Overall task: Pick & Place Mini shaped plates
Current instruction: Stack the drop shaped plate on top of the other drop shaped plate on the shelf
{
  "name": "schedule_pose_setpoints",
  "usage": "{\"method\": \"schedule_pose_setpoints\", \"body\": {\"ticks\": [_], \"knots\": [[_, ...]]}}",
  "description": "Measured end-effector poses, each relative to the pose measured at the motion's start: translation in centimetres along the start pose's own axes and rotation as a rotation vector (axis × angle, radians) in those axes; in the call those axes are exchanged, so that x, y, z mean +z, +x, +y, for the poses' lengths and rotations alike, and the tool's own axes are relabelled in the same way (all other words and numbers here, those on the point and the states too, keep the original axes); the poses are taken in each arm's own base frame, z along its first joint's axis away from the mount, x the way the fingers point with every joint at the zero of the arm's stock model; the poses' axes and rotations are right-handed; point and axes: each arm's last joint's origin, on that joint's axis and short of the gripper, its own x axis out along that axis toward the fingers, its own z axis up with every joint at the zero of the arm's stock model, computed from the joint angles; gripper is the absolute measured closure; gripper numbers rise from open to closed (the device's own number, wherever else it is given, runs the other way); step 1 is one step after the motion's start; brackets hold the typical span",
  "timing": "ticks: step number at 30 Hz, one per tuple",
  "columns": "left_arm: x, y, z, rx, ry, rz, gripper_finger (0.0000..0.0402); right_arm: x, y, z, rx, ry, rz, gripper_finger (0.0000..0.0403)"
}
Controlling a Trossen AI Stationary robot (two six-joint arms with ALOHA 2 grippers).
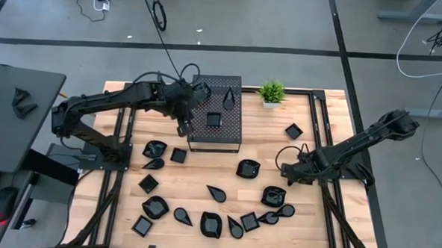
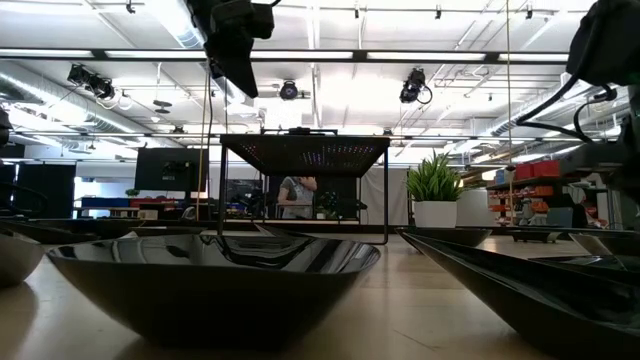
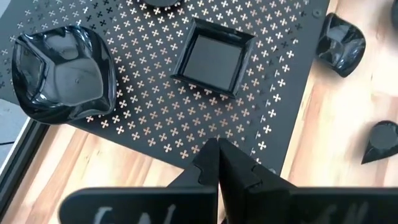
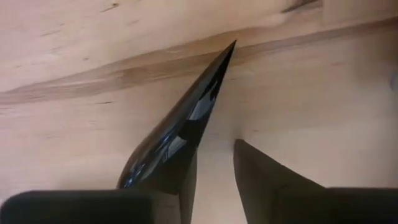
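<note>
Fingers of the left gripper (image 3: pixel 217 163) are pressed together with nothing between them, hovering over the left edge of the box (image 1: pixel 215 113) at the back of the worktop (image 1: pixel 203 179). Three plates already lie on the box's perforated top: a square one (image 3: pixel 214 57) just ahead of those fingers, a rounded one (image 3: pixel 61 70) near a corner, and a teardrop (image 1: pixel 229 99) farther back.

Over on the right, the right gripper (image 4: pixel 214 165) is low over the bare wood, its fingers apart. One finger (image 4: pixel 273 183) stands free; the other lies against a glossy teardrop plate (image 4: pixel 180 124) that points away from the gripper. Whether that plate is truly pinched or only touched on one side, I cannot tell.

Most of the plates (image 1: pixel 211 224) are scattered across the front half of the worktop: a cluster beside the box on the left, a curved row along the near edge, and a few in the middle. A lone square plate (image 1: pixel 293 131) sits near the right rail, just behind the right arm. A small plant (image 1: pixel 271 92) stands right beside the box's back corner, close to the route between the right arm and the box. Nearest to the right gripper, after the teardrop at its finger, lies a rounded plate (image 1: pixel 274 195), with others just beyond it.

From table height, a big dish (image 2: pixel 215 275) fills the foreground, and a person (image 2: pixel 297 195) shows far back in the room.
</note>
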Motion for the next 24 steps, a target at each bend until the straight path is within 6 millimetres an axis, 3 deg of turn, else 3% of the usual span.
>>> {"method": "schedule_pose_setpoints", "body": {"ticks": [24], "knots": [[0.20, 0.00, -0.01, -0.002, -0.172, -0.021, 0.0399, -0.45, -0.86, 0.93, 0.189, -0.300, 0.016, 0.0360]]}}
